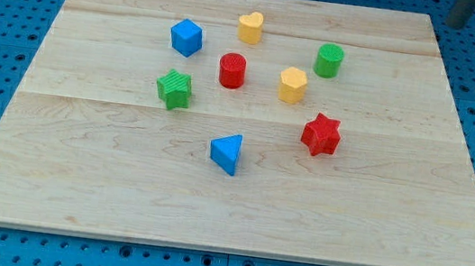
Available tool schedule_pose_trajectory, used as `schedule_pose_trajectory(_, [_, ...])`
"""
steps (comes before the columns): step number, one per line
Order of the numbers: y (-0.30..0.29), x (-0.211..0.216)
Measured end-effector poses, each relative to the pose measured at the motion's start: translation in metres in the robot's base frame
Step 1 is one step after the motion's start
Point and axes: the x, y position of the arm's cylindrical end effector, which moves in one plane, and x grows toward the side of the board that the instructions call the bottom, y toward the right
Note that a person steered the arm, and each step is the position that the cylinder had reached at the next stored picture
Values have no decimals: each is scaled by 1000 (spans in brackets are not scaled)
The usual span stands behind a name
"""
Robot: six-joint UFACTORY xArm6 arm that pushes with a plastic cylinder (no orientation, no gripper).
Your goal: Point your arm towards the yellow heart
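The yellow heart (250,27) sits near the top middle of the wooden board (122,182). My tip (456,24) shows at the view's top right, just beyond the board's top right corner, far to the right of the heart. Only the short lower end of the rod is in view. No block touches it.
A blue cube (187,37) lies left of the heart and a red cylinder (232,70) below it. A yellow hexagon (293,84), green cylinder (329,60), red star (321,134), green star (174,89) and blue triangle (227,153) are spread around the middle.
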Motion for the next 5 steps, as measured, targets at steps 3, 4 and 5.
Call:
schedule_pose_trajectory(3, [-107, 34])
schedule_pose_trajectory(4, [-139, 55])
schedule_pose_trajectory(5, [-170, 73])
